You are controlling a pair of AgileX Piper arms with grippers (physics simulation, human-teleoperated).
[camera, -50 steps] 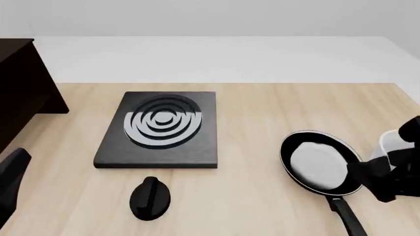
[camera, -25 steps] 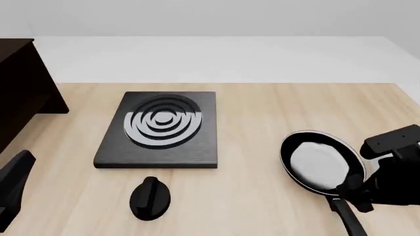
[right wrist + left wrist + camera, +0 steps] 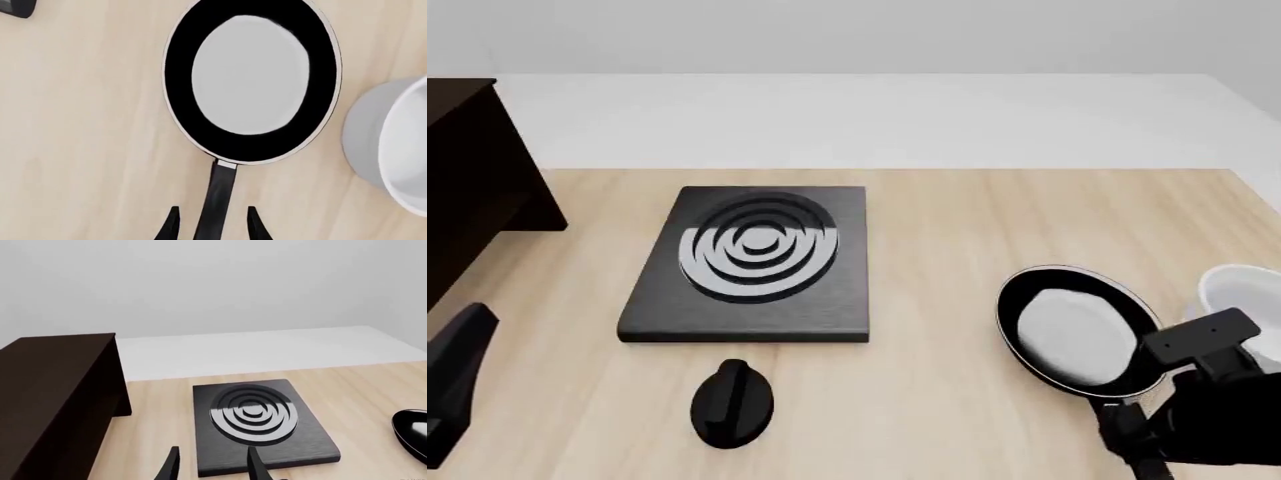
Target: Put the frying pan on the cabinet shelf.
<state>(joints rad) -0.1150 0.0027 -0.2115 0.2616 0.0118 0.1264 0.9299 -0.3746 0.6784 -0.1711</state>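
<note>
Frying pan point(image 3: 1078, 333) flat on table, lower right of front view, beside white bowl point(image 3: 1244, 300). Right gripper point(image 3: 211, 226) released, fingers straddling handle, lined up for grasp. Left gripper point(image 3: 209, 469) released, idle near cabinet shelf point(image 3: 57, 347) at left.

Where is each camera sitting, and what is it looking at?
Left wrist view: behind the left pincer, looking across the table at the burner plate and cabinet.
Front view: above the arms' side, looking down at the frying pan; right pincer shows.
Right wrist view: behind the right pincer, straight down on the pan handle between open fingers.
All three views show the pan.
</note>
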